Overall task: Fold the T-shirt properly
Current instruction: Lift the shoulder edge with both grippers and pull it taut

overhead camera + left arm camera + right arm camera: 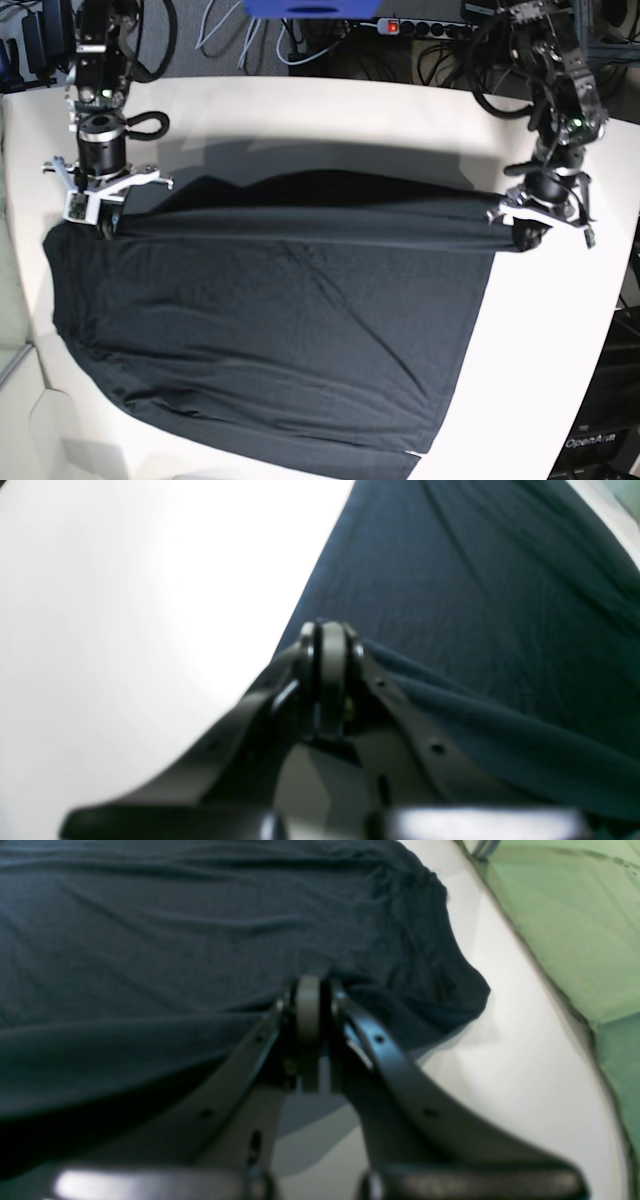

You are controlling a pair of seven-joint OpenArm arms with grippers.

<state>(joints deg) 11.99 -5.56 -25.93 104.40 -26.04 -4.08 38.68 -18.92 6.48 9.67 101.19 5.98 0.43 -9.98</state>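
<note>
The black T-shirt [280, 330] lies spread over the white table [350, 120], and its far edge is lifted into a taut fold running between my two grippers. In the base view, my right gripper [108, 228] is shut on the fold's left end. My left gripper [525, 238] is shut on the right end. The left wrist view shows the left gripper [330, 630] pinching a hem of the T-shirt [475, 605] beside bare table. In the right wrist view, the right gripper [310, 985] bites a bunched corner of the T-shirt [175, 940].
Cables and a power strip [400, 25] lie beyond the table's far edge. A green floor [575, 915] shows past the table's rim in the right wrist view. The T-shirt's near hem reaches the table's front edge [420, 460].
</note>
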